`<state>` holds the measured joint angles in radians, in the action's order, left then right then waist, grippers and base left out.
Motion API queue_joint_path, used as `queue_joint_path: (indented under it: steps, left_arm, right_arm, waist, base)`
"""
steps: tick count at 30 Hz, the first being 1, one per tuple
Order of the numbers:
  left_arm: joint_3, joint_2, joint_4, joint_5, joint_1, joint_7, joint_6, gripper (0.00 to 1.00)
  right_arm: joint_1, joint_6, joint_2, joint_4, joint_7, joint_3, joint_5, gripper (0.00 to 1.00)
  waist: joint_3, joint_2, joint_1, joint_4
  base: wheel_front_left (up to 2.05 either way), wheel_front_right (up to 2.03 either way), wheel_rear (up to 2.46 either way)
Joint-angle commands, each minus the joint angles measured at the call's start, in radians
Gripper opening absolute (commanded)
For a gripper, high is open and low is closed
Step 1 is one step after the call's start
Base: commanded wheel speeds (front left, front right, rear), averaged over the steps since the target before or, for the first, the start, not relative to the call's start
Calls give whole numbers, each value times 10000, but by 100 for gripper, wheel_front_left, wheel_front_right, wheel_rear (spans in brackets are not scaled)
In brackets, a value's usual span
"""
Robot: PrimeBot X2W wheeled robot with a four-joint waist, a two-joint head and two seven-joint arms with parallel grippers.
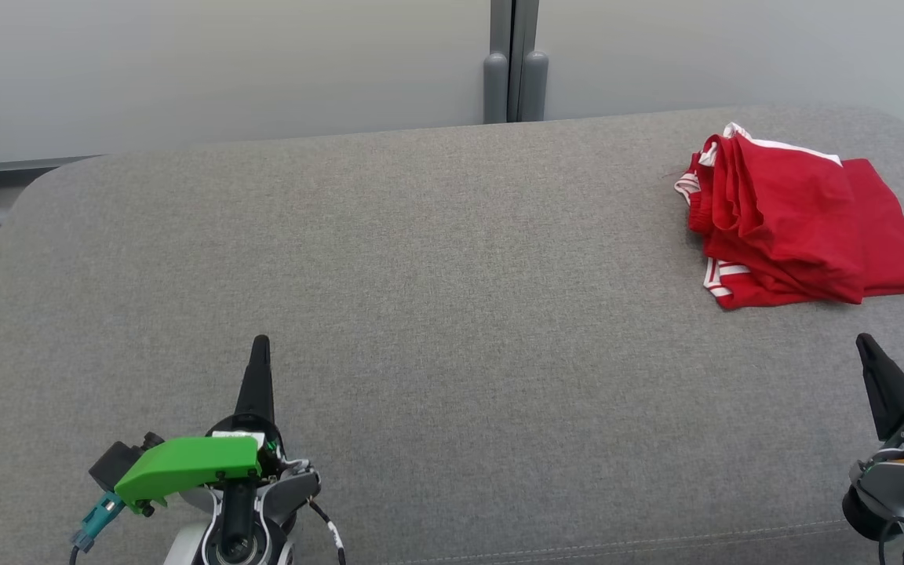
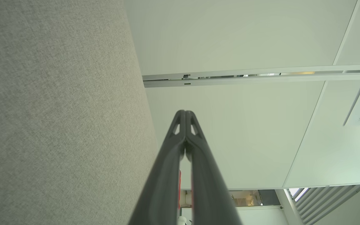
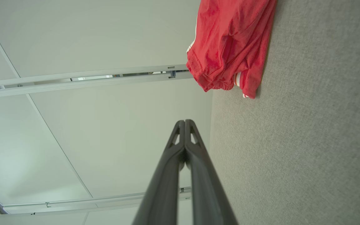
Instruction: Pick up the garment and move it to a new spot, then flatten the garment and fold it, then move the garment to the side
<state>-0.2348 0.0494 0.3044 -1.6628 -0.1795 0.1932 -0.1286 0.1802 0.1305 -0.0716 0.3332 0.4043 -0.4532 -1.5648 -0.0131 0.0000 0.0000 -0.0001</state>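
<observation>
Left gripper [image 1: 261, 345] and right gripper [image 1: 865, 341] hover above the near edge of the desk [image 1: 452, 275], jaws pressed together, holding nothing. Garment [image 1: 797, 227], red with white trim, lies at the far right of the desk, well apart from both. It sits in compact, somewhat rough layers; on that evidence, folding and the move aside appear complete, and no step appears to remain

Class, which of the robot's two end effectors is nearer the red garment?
The right end effector, at the head view's lower right, just below the red garment. The left end effector, by the green cover, lies far across the grey fabric surface.
</observation>
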Motion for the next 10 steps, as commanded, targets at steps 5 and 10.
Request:
queue_joint_path:
  steps: [5,10]
  left_arm:
    - [-16,12,27,-34,-157,-48,-49,0]
    - [-16,12,27,-34,-157,-48,-49,0]
  right_arm:
    - [83,4,-22,9,7,-2,-52,0]
    - [82,4,-23,9,7,0,-53,0]
  waist:
    - [0,0,0,0]
    - [0,0,0,0]
  base:
    - [0,0,0]
    - [0,0,0]
